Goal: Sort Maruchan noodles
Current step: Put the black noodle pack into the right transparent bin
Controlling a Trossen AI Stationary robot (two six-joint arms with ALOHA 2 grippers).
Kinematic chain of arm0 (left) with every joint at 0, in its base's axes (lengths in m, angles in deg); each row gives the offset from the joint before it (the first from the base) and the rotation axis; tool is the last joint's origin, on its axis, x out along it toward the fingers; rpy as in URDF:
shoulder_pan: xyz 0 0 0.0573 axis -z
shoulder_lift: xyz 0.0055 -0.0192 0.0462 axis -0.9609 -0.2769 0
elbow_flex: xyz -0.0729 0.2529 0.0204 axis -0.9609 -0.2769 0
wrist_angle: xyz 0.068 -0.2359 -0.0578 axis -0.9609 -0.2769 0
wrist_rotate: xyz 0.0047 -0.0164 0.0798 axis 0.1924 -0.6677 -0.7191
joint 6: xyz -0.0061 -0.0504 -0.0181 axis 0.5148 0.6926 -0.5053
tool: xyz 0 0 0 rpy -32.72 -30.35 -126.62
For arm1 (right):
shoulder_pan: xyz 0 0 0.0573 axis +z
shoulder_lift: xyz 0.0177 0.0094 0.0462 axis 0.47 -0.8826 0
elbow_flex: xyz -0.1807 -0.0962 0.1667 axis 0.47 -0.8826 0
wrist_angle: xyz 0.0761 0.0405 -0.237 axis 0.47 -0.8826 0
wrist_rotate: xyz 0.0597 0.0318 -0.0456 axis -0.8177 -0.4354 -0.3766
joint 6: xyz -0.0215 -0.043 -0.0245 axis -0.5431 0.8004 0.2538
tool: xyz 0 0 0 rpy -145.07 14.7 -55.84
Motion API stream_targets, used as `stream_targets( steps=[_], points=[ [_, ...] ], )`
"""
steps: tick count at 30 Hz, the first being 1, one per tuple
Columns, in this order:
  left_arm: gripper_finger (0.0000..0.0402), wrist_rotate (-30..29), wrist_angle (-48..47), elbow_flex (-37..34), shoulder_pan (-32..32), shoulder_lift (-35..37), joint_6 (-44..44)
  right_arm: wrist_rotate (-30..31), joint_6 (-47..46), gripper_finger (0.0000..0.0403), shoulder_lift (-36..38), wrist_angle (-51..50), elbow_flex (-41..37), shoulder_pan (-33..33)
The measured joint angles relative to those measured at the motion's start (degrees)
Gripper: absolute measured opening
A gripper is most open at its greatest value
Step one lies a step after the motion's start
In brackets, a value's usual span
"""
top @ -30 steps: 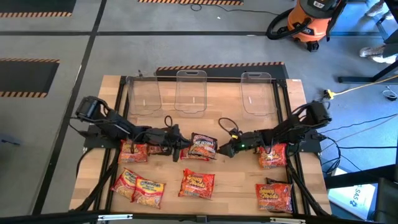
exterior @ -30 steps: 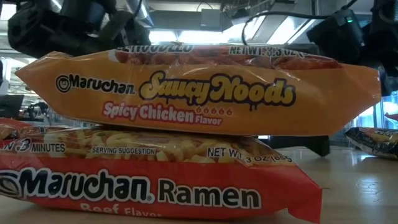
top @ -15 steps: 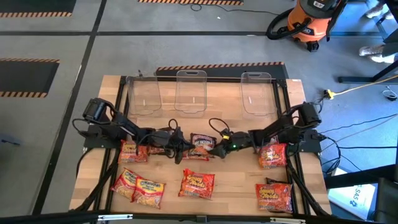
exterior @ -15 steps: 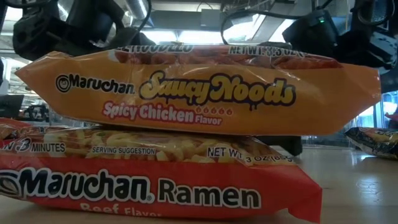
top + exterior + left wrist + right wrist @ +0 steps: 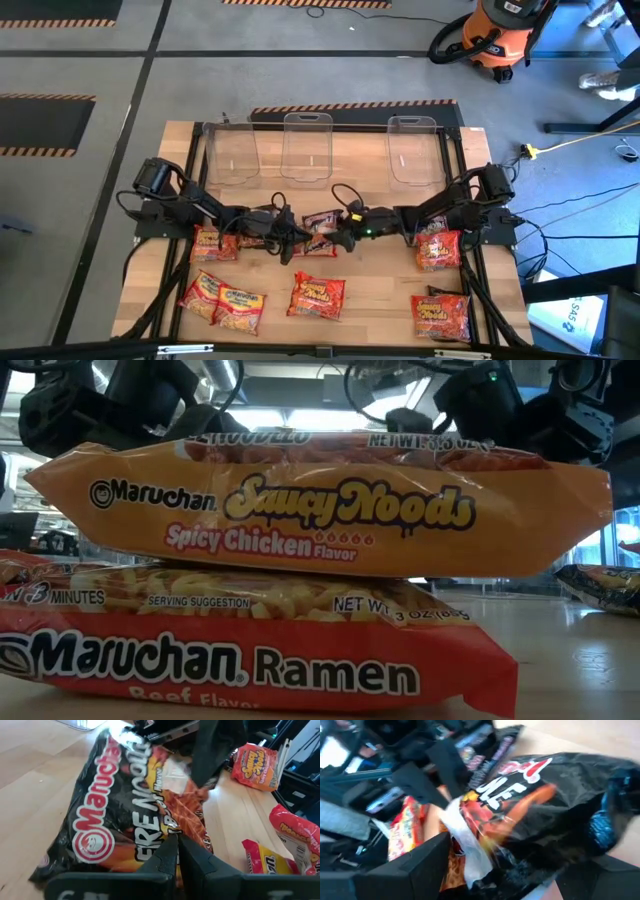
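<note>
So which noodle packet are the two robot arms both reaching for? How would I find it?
Look at the middle of the wooden table, in front of the three clear bins. The black packet lies between the left gripper and the right gripper. It is a dark one with flame art; its neighbours are red or orange.

High view: straight down from above, far enough to take in the whole wooden table [image 5: 380,200] and the floor around it.
Low view: at tabletop height, facing level across, pressed close against two stacked noodle packets [image 5: 320,510].
Left wrist view: looks forward, very near a black packet [image 5: 115,815].
Right wrist view: equally near, from the opposite side.
Shared: both wrist views and the high view show that black packet.
</note>
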Motion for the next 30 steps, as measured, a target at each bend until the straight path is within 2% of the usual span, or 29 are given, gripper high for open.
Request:
stream_targets(
  steps=[4, 9, 14, 17, 26, 30],
  points=[
    [0.0011, -0.26, 0.03, 0.00, -0.07, -0.02, -0.05, -1.74, 1.91, 0.0296, 0.07, 1.38, 0.82, 0.00],
    [0.0011, -0.46, 0.10, 0.37, -0.09, -0.04, -1.72, 1.34, 4.36, 0.0296, 0.08, 0.55, 2.32, -0.09],
    [0.0011, -0.09, 0.11, 2.35, -0.07, -0.07, -5.26, 1.65, 6.27, 0.0286, 0.11, -4.50, 4.36, -0.09],
    [0.0011, 0.09, 0.13, 2.54, -0.09, -0.07, -5.96, 0.62, 7.41, 0.0255, 0.11, -6.29, 4.59, -0.07],
    [0.0011, 0.22, -1.08, 2.55, -0.02, 2.53, -5.97, -0.74, 12.59, 0.0119, 0.69, -6.45, 4.59, 0.02],
    [0.0011, 0.19, -7.87, 2.56, -0.02, 7.84, -5.96, -1.86, 16.80, 0.0111, 2.40, -8.28, 4.46, 0.02]
  ],
)
